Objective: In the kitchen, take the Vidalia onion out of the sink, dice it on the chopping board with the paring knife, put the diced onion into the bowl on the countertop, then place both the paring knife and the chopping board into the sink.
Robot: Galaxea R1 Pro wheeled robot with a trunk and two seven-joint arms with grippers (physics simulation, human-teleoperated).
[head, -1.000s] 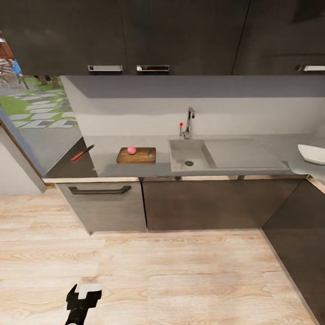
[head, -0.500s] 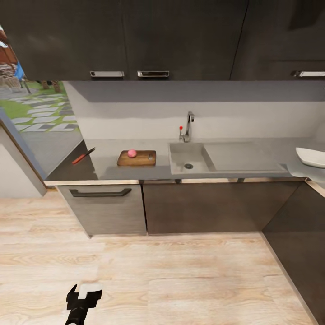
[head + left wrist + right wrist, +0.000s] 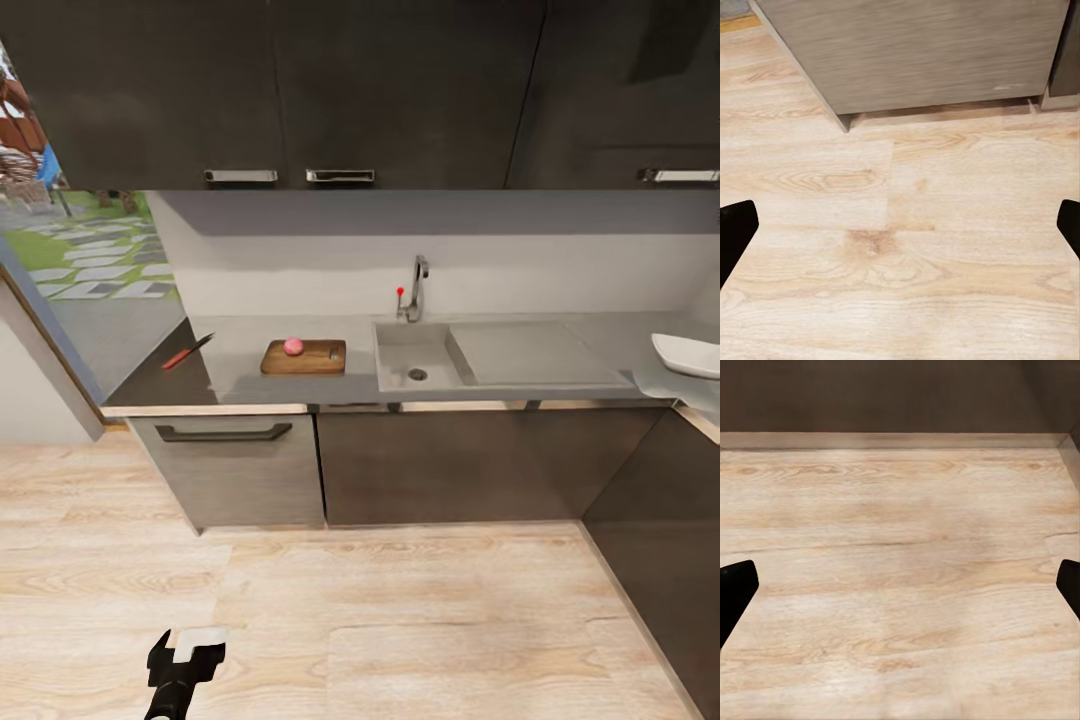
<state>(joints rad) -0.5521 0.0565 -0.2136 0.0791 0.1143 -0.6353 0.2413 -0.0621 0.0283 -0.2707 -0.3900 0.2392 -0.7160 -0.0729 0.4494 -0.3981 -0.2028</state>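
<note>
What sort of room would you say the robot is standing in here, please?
A home kitchen, most likely: a grey countertop with a built-in sink and chrome tap, dark cabinets above and below, and a chopping board carrying an onion.

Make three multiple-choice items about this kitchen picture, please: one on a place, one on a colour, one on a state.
1. Where is the Vidalia onion?
A. in the sink
B. on the chopping board
C. in the bowl

2. What colour is the paring knife's handle?
A. red
B. blue
C. white

3. How is the left gripper?
A. shut on the knife
B. shut on nothing
C. open

Key: 1 B, the bulb sits on the chopping board, left of the sink. 2 A, the paring knife lies at the countertop's far left. 3 C, the left gripper shows its fingertips wide apart over the floor.
</note>
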